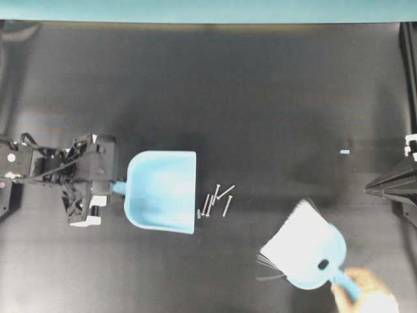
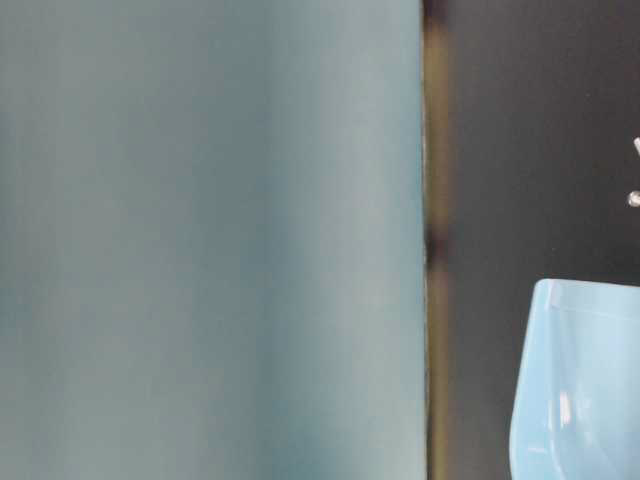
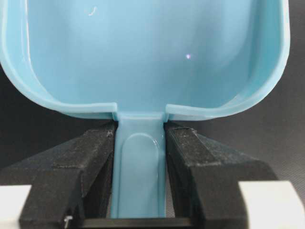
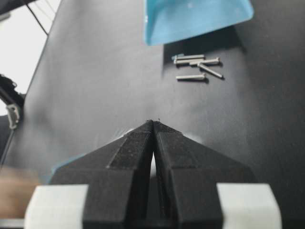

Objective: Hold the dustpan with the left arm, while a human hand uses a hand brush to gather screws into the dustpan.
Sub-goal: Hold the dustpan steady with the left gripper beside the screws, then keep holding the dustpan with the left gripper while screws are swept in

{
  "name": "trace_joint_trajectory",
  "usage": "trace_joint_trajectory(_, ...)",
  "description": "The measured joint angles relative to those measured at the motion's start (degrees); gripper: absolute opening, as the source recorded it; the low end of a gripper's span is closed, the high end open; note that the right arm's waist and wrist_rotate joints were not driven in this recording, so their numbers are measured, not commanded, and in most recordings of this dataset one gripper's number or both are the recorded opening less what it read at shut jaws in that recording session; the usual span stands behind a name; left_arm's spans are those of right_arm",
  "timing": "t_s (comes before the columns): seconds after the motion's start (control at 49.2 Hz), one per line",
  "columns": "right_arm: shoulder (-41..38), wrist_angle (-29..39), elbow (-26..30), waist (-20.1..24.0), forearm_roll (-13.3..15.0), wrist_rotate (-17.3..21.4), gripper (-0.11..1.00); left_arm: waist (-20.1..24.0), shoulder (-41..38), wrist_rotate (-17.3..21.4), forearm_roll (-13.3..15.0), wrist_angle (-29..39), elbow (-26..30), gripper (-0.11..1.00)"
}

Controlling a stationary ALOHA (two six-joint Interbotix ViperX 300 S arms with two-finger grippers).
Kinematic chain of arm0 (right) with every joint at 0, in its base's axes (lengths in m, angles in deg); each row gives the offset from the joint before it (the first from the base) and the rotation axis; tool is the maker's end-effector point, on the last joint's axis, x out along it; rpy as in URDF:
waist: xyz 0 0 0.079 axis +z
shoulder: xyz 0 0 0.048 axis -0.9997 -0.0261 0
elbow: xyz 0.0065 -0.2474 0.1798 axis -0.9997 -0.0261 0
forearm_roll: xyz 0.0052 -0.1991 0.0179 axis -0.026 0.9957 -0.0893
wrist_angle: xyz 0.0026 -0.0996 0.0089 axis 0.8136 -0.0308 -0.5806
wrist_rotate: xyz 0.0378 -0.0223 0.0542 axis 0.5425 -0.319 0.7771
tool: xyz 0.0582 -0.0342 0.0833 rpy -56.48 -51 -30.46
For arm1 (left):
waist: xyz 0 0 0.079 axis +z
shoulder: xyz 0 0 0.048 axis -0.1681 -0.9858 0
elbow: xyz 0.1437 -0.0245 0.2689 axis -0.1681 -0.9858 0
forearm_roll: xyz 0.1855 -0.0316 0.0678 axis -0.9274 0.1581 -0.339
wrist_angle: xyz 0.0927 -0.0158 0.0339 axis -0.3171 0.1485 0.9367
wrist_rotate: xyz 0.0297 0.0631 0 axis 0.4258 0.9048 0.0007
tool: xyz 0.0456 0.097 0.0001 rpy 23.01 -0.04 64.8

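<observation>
The left gripper (image 3: 139, 143) jaws are clamping the dustpan (image 1: 163, 190) handle; the screws (image 1: 216, 199), beyond it, are waiting unswept.

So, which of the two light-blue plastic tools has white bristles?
The hand brush, held by the human hand at lower right; the dustpan has none.

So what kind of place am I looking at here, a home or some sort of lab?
Most likely a robotics lab bench, not a home. A dark matte tabletop has a black robot arm at each side, and the left gripper clamps a light-blue dustpan by its handle beside a few screws laid out as a test.
</observation>
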Motion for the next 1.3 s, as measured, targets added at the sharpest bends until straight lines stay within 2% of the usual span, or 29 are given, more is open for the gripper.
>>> trace_joint_trajectory(0.203, 0.09, 0.00, 0.00, 0.00, 0.00, -0.09, 0.00, 0.26, -4.04, 2.02, 0.00, -0.18, 0.88, 0.30)
trace_joint_trajectory(0.488, 0.09, 0.00, 0.00, 0.00, 0.00, -0.09, 0.00, 0.26, -5.27, 3.25, 0.09, 0.00, 2.02, 0.30)
trace_joint_trajectory(0.874, 0.00, 0.00, -0.09, 0.00, 0.00, -0.09, 0.00, -0.26, -5.27, 3.69, 0.00, 9.40, 5.71, 0.30)
trace_joint_trajectory(1.301, 0.09, 0.00, -0.09, 0.00, 0.00, -0.09, 0.00, -0.09, -5.19, 3.52, 0.00, 10.63, 6.42, 0.30)
